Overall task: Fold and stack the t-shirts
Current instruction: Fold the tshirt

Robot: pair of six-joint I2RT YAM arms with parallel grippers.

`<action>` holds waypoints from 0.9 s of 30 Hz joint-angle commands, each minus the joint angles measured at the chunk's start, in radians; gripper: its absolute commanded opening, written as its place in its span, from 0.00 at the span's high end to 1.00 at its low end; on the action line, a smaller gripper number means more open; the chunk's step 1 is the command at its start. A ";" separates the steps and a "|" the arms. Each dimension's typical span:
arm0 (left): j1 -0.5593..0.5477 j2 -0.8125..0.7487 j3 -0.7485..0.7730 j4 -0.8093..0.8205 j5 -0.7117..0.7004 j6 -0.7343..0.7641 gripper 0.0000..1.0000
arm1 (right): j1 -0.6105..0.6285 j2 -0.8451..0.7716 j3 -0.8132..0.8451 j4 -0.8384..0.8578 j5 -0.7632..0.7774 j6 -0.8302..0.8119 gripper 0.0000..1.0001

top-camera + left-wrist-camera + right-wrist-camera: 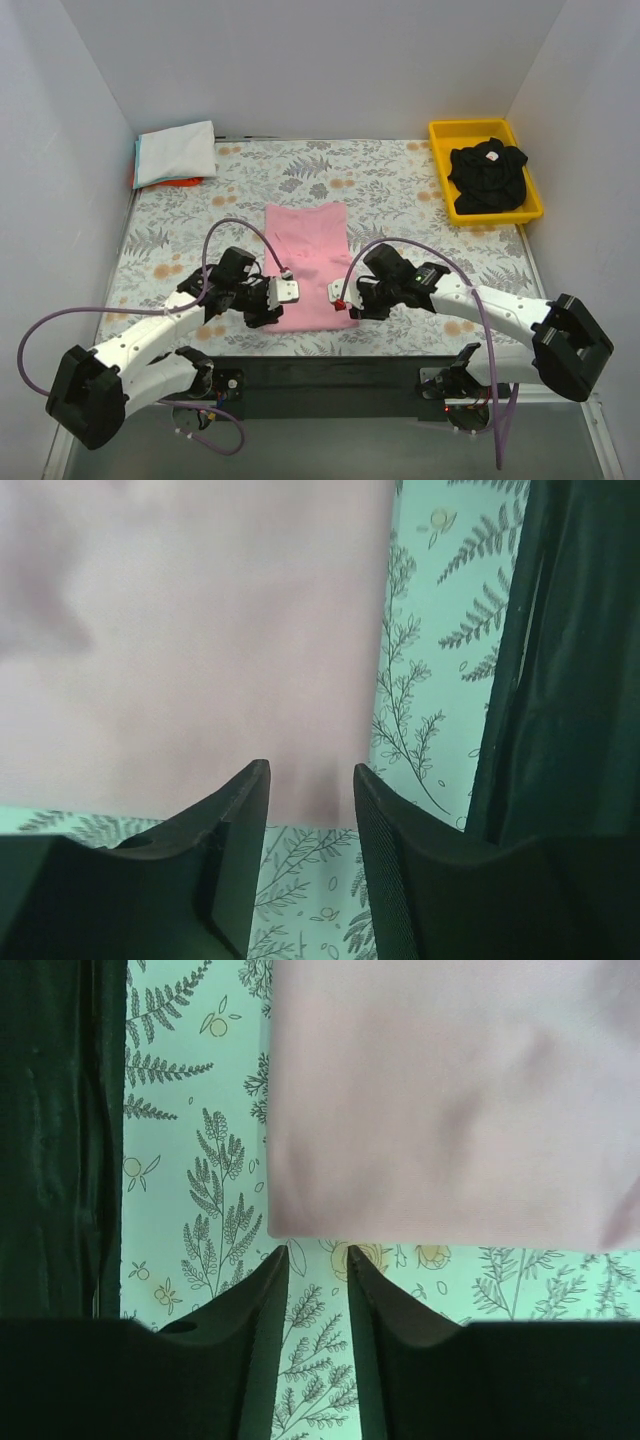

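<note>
The light pink t-shirt lies flat on the floral cloth as a long folded strip, in the middle of the table. My left gripper is open at its near left corner; in the left wrist view the tips straddle the edge of the pink t-shirt. My right gripper is open at the near right corner; in its wrist view the tips stop just short of the hem of the pink t-shirt. The black t-shirt lies crumpled in the yellow tray.
A stack of folded shirts sits at the back left corner, white on top, pale blue and orange edges below. The yellow tray is at the back right. The black table edge runs on the near side of both grippers. White walls enclose the table.
</note>
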 commanded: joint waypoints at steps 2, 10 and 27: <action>0.003 -0.058 0.090 -0.088 0.081 0.052 0.61 | 0.002 -0.052 0.069 -0.055 -0.023 -0.087 0.56; 0.003 -0.131 -0.027 -0.057 0.041 0.170 0.54 | 0.074 0.057 0.075 0.037 0.020 -0.080 0.43; -0.004 -0.010 -0.126 0.020 -0.034 0.216 0.54 | 0.145 0.144 -0.038 0.089 0.046 -0.122 0.44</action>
